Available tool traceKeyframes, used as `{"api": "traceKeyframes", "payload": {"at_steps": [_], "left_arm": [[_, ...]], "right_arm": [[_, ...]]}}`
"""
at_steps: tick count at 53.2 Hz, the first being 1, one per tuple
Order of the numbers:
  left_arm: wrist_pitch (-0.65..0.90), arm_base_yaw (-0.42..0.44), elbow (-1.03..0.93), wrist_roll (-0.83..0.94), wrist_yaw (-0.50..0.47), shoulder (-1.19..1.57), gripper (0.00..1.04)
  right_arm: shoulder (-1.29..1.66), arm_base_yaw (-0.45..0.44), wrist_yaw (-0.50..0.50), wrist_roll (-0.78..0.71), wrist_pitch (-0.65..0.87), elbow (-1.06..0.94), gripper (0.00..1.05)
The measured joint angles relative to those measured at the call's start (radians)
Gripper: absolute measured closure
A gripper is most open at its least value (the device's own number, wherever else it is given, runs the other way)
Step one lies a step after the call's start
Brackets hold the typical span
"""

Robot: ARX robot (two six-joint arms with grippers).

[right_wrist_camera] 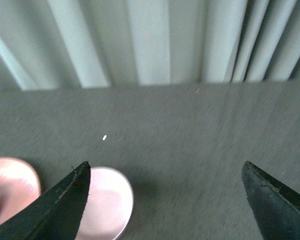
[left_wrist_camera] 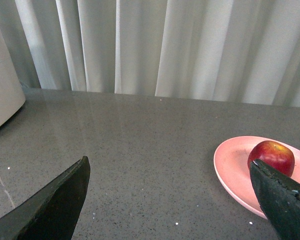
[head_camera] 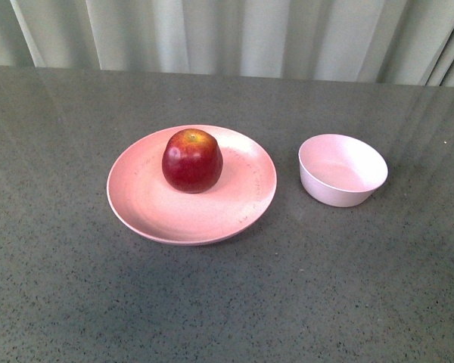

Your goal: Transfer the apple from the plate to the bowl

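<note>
Dark red and glossy, the apple [head_camera: 192, 160] sits upright on the salmon-pink plate [head_camera: 140, 203], its stem end up with a yellow-green patch around it. It rests a little toward the far side of the plate's middle. The plate lies flat on a grey speckled table [head_camera: 227, 310], left of centre. To its right, apart from it with a strip of bare table between them, stands the small, deep, pale pink bowl [head_camera: 329, 193], upright with nothing inside. Pale pleated curtains [head_camera: 234, 34] hang along the table's far edge. Neither arm shows in the front view. In the left wrist view the left gripper [left_wrist_camera: 169, 167] is released, its two dark fingers spread wide with nothing between them. It hangs above bare table to the left of the plate, and the apple and the plate's rim show just past one finger. A pale rounded object [left_wrist_camera: 2, 85] sits at the edge of that view. The right gripper [right_wrist_camera: 165, 166] is likewise spread and holds nothing. It hangs above the table on the bowl's side, with part of the bowl and a sliver of the plate showing beside one finger.
</note>
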Motion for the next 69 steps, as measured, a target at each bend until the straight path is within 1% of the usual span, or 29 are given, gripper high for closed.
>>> {"api": "traceKeyframes", "payload": {"at_steps": [1, 3, 6, 7, 12, 17, 20, 22, 41, 48, 61, 69], "left_arm": [[0.0, 0.0, 0.0, 0.0, 0.0, 0.0, 0.09], [0.0, 0.0, 0.0, 0.0, 0.0, 0.0, 0.09], [0.0, 0.0, 0.0, 0.0, 0.0, 0.0, 0.09], [0.0, 0.0, 0.0, 0.0, 0.0, 0.0, 0.09], [0.0, 0.0, 0.0, 0.0, 0.0, 0.0, 0.09], [0.0, 0.0, 0.0, 0.0, 0.0, 0.0, 0.09], [0.0, 0.0, 0.0, 0.0, 0.0, 0.0, 0.09], [0.0, 0.0, 0.0, 0.0, 0.0, 0.0, 0.09], [0.0, 0.0, 0.0, 0.0, 0.0, 0.0, 0.09], [0.0, 0.0, 0.0, 0.0, 0.0, 0.0, 0.09], [0.0, 0.0, 0.0, 0.0, 0.0, 0.0, 0.09], [0.0, 0.0, 0.0, 0.0, 0.0, 0.0, 0.09]], "right_arm": [[0.0, -0.001, 0.012, -0.019, 0.105, -0.043, 0.23], [-0.001, -0.001, 0.015, -0.032, 0.209, -0.101, 0.3], [-0.023, -0.001, 0.017, -0.048, 0.301, -0.172, 0.4], [-0.042, -0.001, 0.016, -0.051, 0.317, -0.197, 0.46], [-0.114, -0.003, 0.021, -0.06, 0.333, -0.265, 0.63], [-0.185, -0.003, 0.02, -0.067, 0.331, -0.344, 0.86], [-0.222, -0.003, 0.02, -0.069, 0.324, -0.375, 0.97], [-0.242, -0.003, 0.02, -0.069, 0.32, -0.388, 1.02], [-0.504, -0.003, 0.021, -0.072, 0.185, -0.518, 1.03], [-0.528, -0.003, 0.021, -0.072, 0.216, -0.562, 1.03], [-0.739, -0.003, 0.021, -0.073, 0.025, -0.571, 1.03], [-0.827, -0.003, 0.021, -0.073, -0.056, -0.571, 1.03]]}}
